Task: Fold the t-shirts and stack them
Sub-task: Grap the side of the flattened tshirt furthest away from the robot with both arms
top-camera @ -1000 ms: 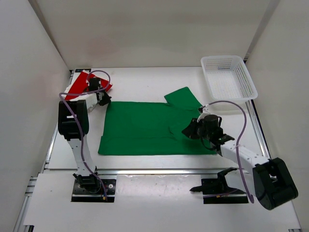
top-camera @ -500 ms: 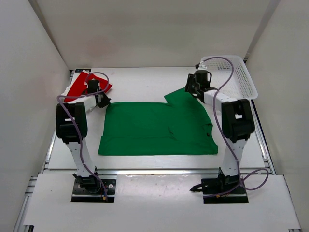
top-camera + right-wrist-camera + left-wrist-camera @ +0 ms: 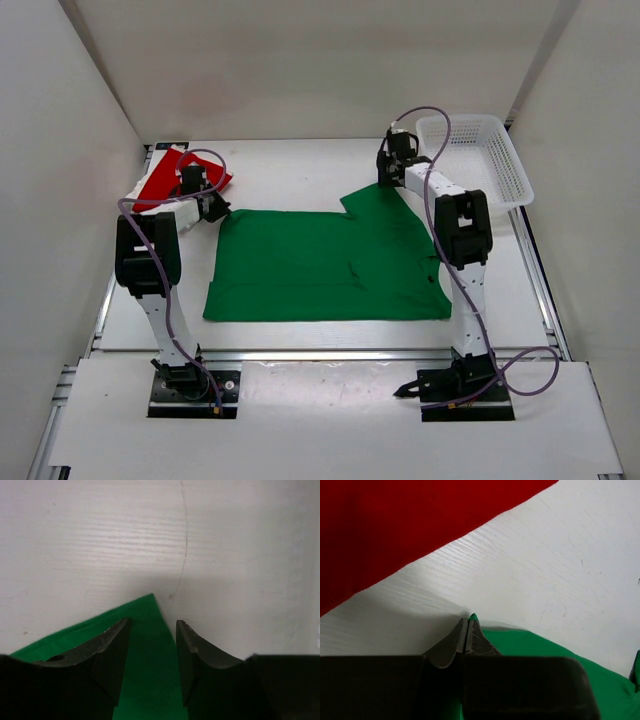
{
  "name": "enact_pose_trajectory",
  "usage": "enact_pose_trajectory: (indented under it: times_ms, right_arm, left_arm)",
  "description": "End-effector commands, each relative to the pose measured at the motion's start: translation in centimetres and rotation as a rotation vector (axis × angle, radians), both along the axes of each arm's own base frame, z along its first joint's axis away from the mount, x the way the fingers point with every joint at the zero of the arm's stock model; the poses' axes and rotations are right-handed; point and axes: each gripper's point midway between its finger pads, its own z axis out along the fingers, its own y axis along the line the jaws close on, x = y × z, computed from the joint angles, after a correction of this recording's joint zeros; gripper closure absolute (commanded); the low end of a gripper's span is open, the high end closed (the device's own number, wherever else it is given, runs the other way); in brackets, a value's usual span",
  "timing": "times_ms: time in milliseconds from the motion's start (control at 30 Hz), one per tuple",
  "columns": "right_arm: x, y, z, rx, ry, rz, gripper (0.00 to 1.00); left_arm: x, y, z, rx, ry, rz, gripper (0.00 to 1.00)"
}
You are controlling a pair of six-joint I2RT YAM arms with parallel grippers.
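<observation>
Pinching green t-shirt (image 3: 320, 265) corner, left tool (image 3: 466, 630) (closed), right tool (image 3: 152, 625) straddling sleeve (image 3: 147, 670)

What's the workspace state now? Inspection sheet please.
Surface: white table, no spills seen.
Job's things: green t-shirt spread flat mid-table; red t-shirt at far left corner; cream one not made out.
Clutter: white mesh basket, far right corner.
Grippers: left gripper shut on the green t-shirt's far left corner; right gripper open, astride its far right sleeve tip.
Cables: purple cables loop above both arms.
Surroundings: white walls, nothing else seen.
</observation>
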Motion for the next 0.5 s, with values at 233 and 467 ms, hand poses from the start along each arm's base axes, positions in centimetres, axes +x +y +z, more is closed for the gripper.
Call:
enact_pose_trajectory:
  times_ms: [233,467]
  right_arm:
    - [2.0,1.3,0.4,0.013,0.072,0.055,0.63]
    - [2.2,0.8,-0.3,-0.038,0.115,0.003,0.61]
  left_arm:
    - [0.5,0.3,2.6,-0.011,-0.066,0.002,1.00]
    - [0.5,0.1,2.5,-0.010,-0.067,0.000,1.00]
